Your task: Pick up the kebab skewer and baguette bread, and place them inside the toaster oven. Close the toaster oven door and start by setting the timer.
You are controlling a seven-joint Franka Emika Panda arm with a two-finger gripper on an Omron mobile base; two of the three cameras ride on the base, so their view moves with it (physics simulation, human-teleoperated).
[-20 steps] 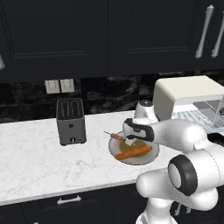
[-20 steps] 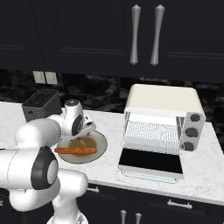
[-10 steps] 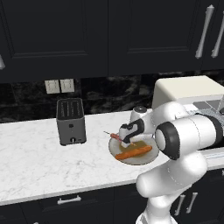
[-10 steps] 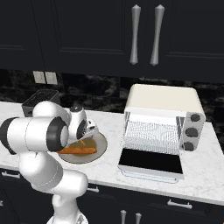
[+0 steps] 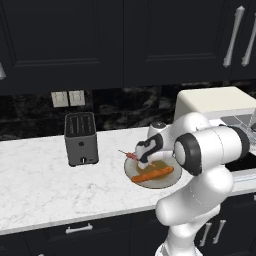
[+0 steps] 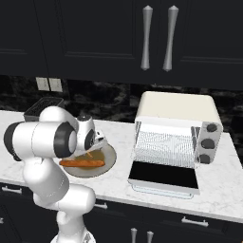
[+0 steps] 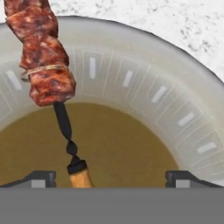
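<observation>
- Hand view first, since that's where I get the good look: gripper (image 7: 111, 177) sits low over the plate (image 7: 175, 109), fingers spread wide, one dark tip (image 7: 40, 178) on each side and nothing between them but the skewer's wooden handle end.
- Skewer (image 7: 41, 57) runs up and away from the fingers in that view: meat chunks at the top left over the plate's rim, then a thin dark twisted shaft down to the tan handle. I can't tell if the fingers touch it; they aren't closed on it.
- Left base view: I see the gripper (image 5: 145, 161) down at the plate (image 5: 145, 181), and the skewer (image 5: 128, 154) pokes out past the plate's far-left rim.
- Baguette (image 5: 152, 174) lies on the near half of the plate, lengthwise, left to right, just beside the gripper on the near side.
- Right base view: plate (image 6: 107, 161) is on the counter (image 6: 118, 137) well to the left of the oven (image 6: 178, 137), with the baguette (image 6: 81, 163) along its near edge.
- Oven door (image 6: 163, 174) is dropped flat open toward me, wire rack (image 6: 163, 142) visible inside, three knobs (image 6: 208, 142) down the right side.
- Slot toaster (image 5: 81, 138) stands left of the plate, well apart from it.
</observation>
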